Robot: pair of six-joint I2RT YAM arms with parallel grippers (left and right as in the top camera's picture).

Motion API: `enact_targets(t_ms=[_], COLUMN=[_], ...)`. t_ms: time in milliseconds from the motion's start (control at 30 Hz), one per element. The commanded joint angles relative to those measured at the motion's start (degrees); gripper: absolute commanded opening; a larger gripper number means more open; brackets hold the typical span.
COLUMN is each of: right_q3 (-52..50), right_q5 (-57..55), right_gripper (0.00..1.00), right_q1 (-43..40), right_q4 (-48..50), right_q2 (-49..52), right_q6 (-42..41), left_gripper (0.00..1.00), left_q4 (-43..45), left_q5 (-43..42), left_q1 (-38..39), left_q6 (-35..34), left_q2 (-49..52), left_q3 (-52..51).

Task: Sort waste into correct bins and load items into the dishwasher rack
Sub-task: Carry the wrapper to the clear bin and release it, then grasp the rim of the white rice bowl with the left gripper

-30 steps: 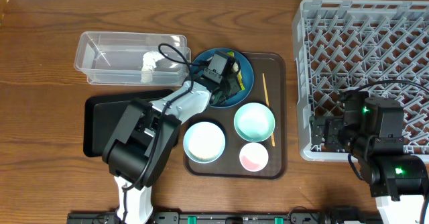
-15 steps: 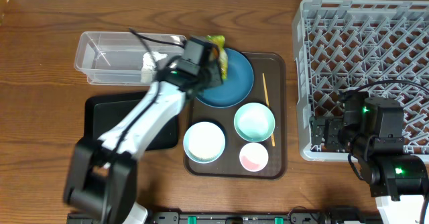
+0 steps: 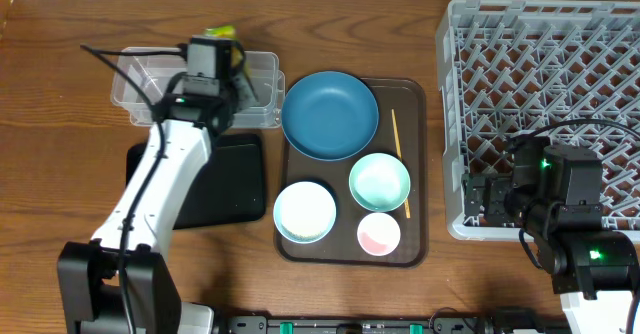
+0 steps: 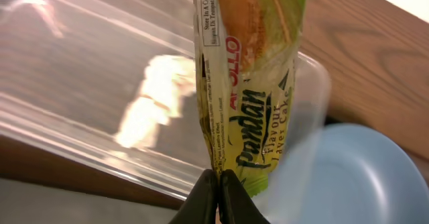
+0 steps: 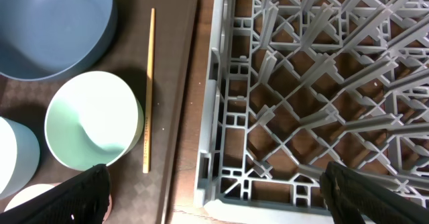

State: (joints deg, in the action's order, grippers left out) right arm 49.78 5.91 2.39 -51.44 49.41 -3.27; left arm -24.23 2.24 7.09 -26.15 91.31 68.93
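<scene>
My left gripper (image 3: 216,50) is shut on the bottom edge of the yellow-green snack wrapper (image 4: 251,83), which hangs over the right end of the clear tub (image 3: 150,84). Its fingertips (image 4: 208,190) press together on the wrapper's seam. A white tissue (image 4: 154,106) lies inside the tub. The dark blue bowl (image 3: 330,114), mint-green bowl (image 3: 380,181), white bowl (image 3: 305,212), pink cup (image 3: 379,234) and wooden stick (image 3: 400,164) rest on the brown tray (image 3: 415,244). My right gripper (image 5: 214,204) is open and holds nothing, above the grey rack's (image 3: 545,84) near-left corner.
The black tray (image 3: 235,179) lies in front of the clear tub, partly under my left arm. The brown tray sits between it and the rack. Bare wooden table shows at the far left and along the front edge.
My left gripper has carried the wrapper up out of the dark blue bowl and leftward to the clear tub. The bowl now shows nothing in it. The right arm has not moved.
</scene>
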Motion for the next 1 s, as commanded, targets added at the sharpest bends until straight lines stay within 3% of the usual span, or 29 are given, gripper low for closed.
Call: enact_targets(t_ms=[0, 67, 533, 833, 967], right_q3=[1.11, 1.11, 1.11, 1.11, 1.11], right_q5=[-0.09, -0.09, -0.09, -0.09, -0.09], right_gripper=[0.99, 0.99, 0.99, 0.99, 0.99], right_q1=[0.63, 0.63, 0.63, 0.63, 0.63], right_q4=[-0.02, -0.02, 0.02, 0.0, -0.04], right_q2=[0.02, 0.02, 0.07, 1.57, 1.62], right_q6=[-0.5, -0.5, -0.5, -0.52, -0.52], left_gripper=[0.14, 0.29, 0.44, 0.74, 0.8], left_q4=[-0.17, 0.04, -8.44, -22.51, -27.71], left_q5=[1.46, 1.49, -0.81, -3.3, -3.3], left_q1=[-1.55, -1.73, -1.07, 6.03, 10.4], left_q6=[1.07, 1.11, 6.91, 8.31, 7.85], left_q2=[1.2, 1.18, -3.98, -7.1, -7.1], left_q3=[0.42, 0.42, 0.42, 0.42, 0.42])
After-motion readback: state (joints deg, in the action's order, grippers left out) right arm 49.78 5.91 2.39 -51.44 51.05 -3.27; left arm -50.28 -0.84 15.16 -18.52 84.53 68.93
